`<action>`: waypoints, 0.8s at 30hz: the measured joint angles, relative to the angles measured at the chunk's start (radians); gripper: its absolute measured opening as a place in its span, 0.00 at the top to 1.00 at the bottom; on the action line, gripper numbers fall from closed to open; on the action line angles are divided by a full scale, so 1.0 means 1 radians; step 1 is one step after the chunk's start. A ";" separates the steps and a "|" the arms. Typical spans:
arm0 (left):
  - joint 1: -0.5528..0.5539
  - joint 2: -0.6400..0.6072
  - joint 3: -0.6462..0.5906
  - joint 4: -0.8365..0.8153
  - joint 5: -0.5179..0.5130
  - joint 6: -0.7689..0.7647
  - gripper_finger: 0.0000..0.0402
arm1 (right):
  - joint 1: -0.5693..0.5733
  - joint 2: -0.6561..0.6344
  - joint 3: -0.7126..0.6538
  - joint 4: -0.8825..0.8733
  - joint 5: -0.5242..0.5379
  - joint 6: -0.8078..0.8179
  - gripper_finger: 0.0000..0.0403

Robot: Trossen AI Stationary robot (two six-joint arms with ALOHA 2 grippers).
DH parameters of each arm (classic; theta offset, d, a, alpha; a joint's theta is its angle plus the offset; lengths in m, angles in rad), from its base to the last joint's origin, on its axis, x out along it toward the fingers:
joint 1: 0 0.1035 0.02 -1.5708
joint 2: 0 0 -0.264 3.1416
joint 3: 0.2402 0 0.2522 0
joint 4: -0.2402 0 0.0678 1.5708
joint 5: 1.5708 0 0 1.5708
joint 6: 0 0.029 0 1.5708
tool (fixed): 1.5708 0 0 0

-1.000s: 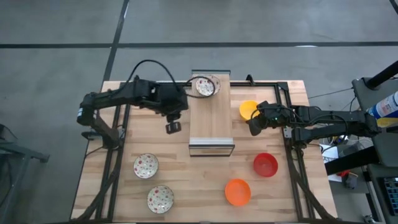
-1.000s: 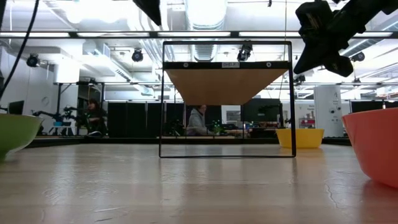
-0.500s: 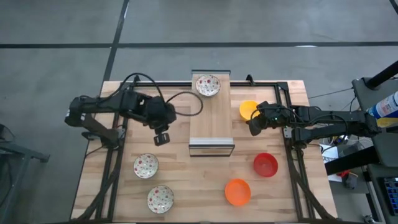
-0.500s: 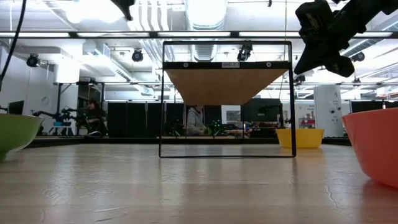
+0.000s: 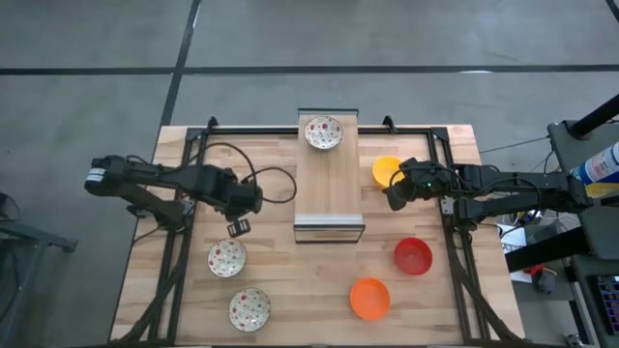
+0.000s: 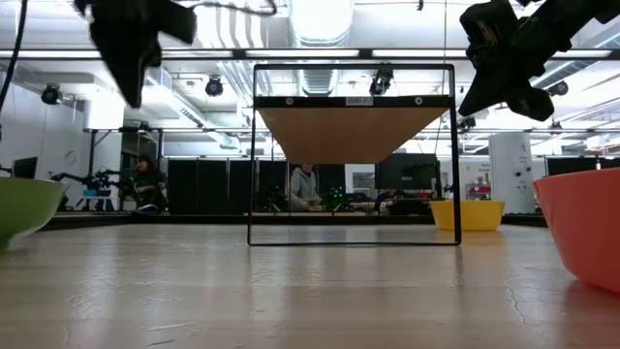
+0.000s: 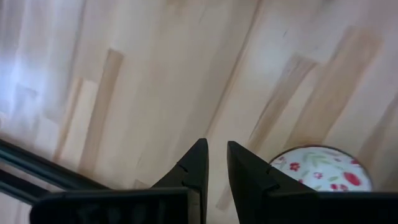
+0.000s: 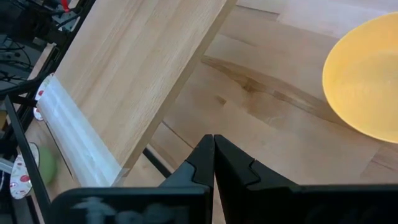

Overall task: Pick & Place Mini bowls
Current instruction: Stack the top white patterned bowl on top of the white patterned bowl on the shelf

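Observation:
Two white speckled mini bowls (image 5: pixel 227 258) (image 5: pixel 250 308) stand on the table at the near left. A third (image 5: pixel 323 132) sits on the far end of the raised wooden board (image 5: pixel 327 184). The yellow bowl (image 5: pixel 386 171) is right of the board, with the red bowl (image 5: pixel 413 256) and the orange bowl (image 5: pixel 369 298) nearer. My left gripper (image 5: pixel 237 227) points down just beyond the farther left speckled bowl (image 7: pixel 323 168); its fingers (image 7: pixel 216 158) stand slightly apart with nothing between them. My right gripper (image 5: pixel 395 198) hangs shut beside the yellow bowl (image 8: pixel 367 81), above the table.
The board rests on a black wire stand (image 6: pixel 354 155) in the table's middle. Black frame rails (image 5: pixel 179 222) run along the table's left and right sides. Bare tabletop lies between the left bowls and the board.
My left gripper has gone from beside the board toward the table's left and near edges and has come down, ending just beyond the upper speckled bowl. Its wrist has rolled somewhat on the way. The bowls have stayed where they were.

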 joint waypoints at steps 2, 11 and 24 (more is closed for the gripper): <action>0.000 -0.010 -0.061 0.033 0.014 -0.006 0.87 | 0.000 0.000 0.000 0.000 0.000 0.000 0.98; -0.002 -0.032 -0.182 0.123 0.037 -0.047 0.87 | 0.000 0.000 0.000 0.000 -0.001 0.018 0.98; -0.002 -0.028 -0.199 0.218 0.125 -0.027 0.87 | 0.000 0.000 -0.020 0.003 -0.001 0.056 0.98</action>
